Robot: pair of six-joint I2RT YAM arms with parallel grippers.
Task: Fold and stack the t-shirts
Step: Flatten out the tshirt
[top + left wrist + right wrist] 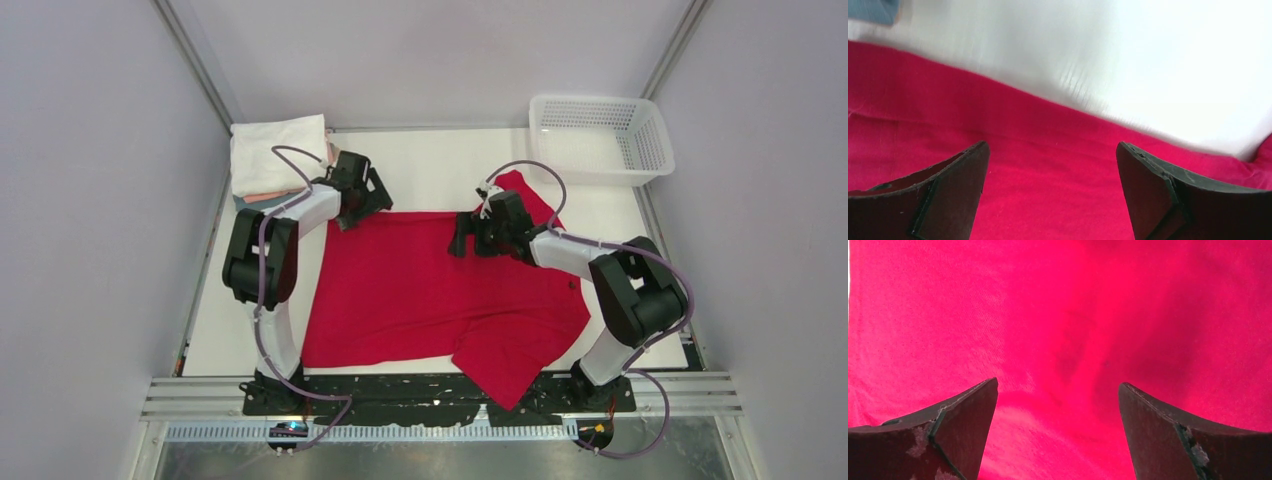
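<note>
The red t-shirt [420,290] lies spread on the white table, one sleeve hanging over the near edge and one part bunched at the far right. My left gripper [352,210] is open over its far left corner; in the left wrist view [1053,150] red cloth [1048,200] lies between the fingers and nothing is held. My right gripper [470,235] is open over the shirt's far edge; the right wrist view [1058,387] shows only red cloth [1058,315]. A stack of folded shirts, white [275,150] on top, with salmon and teal below, lies at the far left.
A white mesh basket [600,138] stands at the far right corner. Grey walls close in both sides. A teal shirt edge [873,10] shows at the top left of the left wrist view. Bare white table [430,165] lies beyond the red shirt.
</note>
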